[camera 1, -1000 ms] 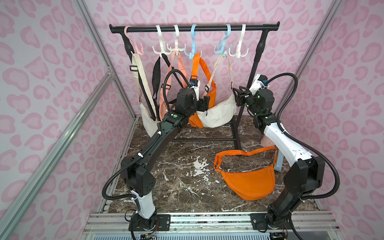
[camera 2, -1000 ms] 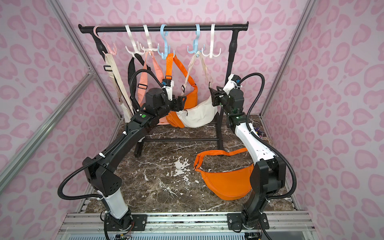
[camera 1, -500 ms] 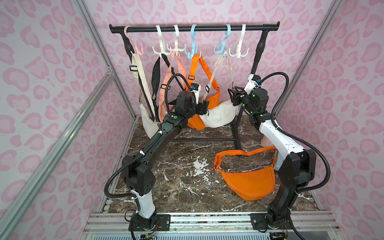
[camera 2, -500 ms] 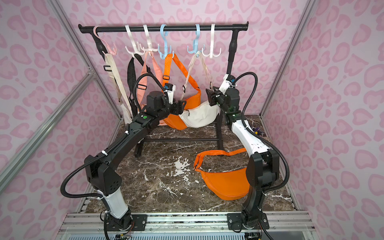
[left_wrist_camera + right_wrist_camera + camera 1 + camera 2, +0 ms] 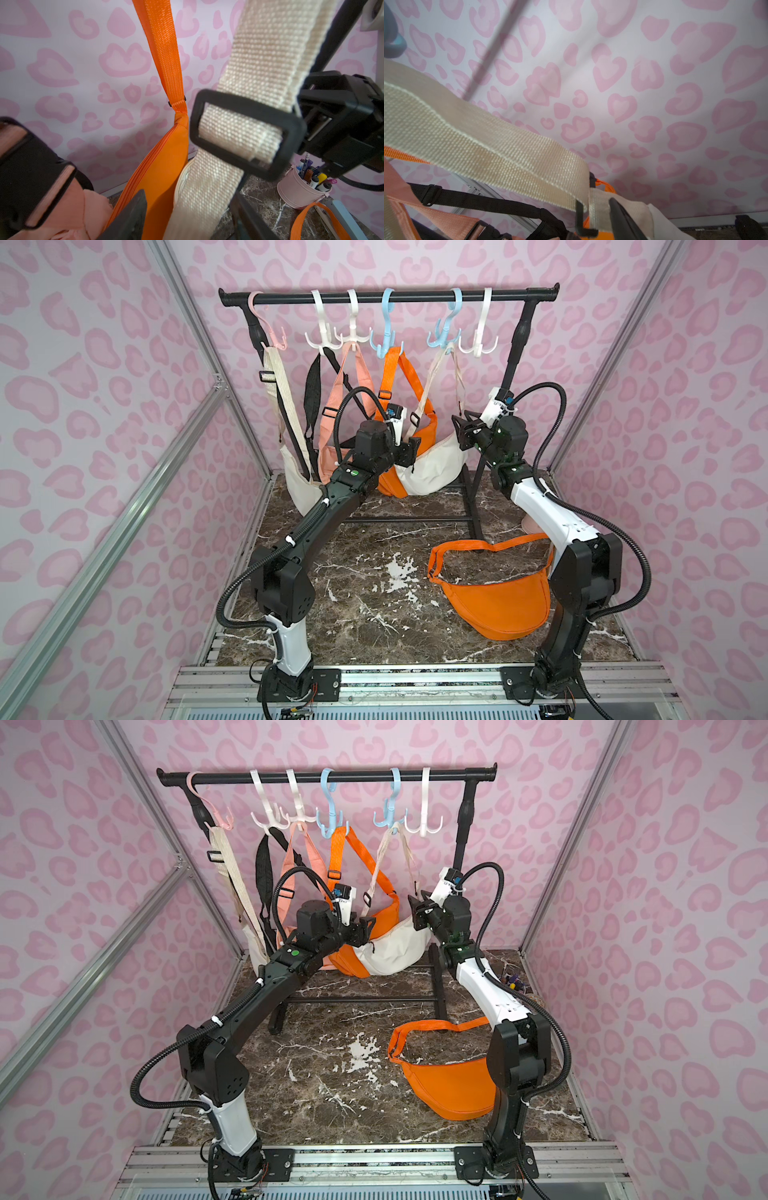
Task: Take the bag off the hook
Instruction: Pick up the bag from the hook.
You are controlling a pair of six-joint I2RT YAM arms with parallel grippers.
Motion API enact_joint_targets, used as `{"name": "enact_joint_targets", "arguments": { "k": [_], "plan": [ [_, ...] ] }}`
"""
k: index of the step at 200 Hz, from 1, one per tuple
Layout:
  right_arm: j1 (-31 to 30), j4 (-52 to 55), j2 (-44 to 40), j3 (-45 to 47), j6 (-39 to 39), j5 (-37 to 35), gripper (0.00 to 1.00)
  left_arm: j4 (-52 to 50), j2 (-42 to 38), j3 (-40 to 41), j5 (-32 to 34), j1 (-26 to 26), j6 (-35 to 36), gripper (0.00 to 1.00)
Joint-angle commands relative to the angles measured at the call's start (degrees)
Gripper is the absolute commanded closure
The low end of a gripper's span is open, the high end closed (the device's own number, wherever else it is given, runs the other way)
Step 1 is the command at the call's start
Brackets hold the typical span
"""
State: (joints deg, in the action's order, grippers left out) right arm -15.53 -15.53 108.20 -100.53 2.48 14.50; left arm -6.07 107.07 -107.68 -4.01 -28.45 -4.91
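Straddling the strap (image 5: 255,62) of the cream bag (image 5: 432,468), the left claw (image 5: 410,448) stands parted, not pinching. The bag hangs between both claws, strap rising toward 1 o'clock to the blue hook (image 5: 445,329) (seat on the prong unreadable). The right claw (image 5: 462,433), at the bag's 3 o'clock end, looks nearer the hook; its grip I cannot tell.

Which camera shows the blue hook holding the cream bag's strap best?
Both top views: the blue hook shows whole on the rail, the cream bag's strap looped over a prong. The right wrist view catches only a blurred blue-grey edge, possibly it; the left wrist view shows none of it.
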Motion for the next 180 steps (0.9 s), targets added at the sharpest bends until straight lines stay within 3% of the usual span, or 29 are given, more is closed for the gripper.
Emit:
{"name": "enact_joint_targets", "arguments": {
  "k": [1, 50, 154, 180],
  "plan": [
    [0.0, -2.5, 1.0, -1.1, 0.8, -1.9, 0.57, 1.7, 0.2, -1.1, 1.0, 0.2, 1.2, 0.41],
    [0.0, -2.8, 2.6, -2.6, 0.7, -4.1, 0.58, 2.0, -0.5, -0.9, 1.1, 0.3, 1.1, 0.54],
    [-0.5, -3.3, 2.0, -3.8, 1.6, -4.7, 0.96, 2.0, -0.3, -3.1, 1.1, 0.8, 0.3, 0.93],
    [-0.5, -2.7, 1.0, -3.6, 1.8, -4.8, 1.00, 1.9, 0.0, -4.4, 0.6, 0.8, -0.1, 0.96]
  ]
}}
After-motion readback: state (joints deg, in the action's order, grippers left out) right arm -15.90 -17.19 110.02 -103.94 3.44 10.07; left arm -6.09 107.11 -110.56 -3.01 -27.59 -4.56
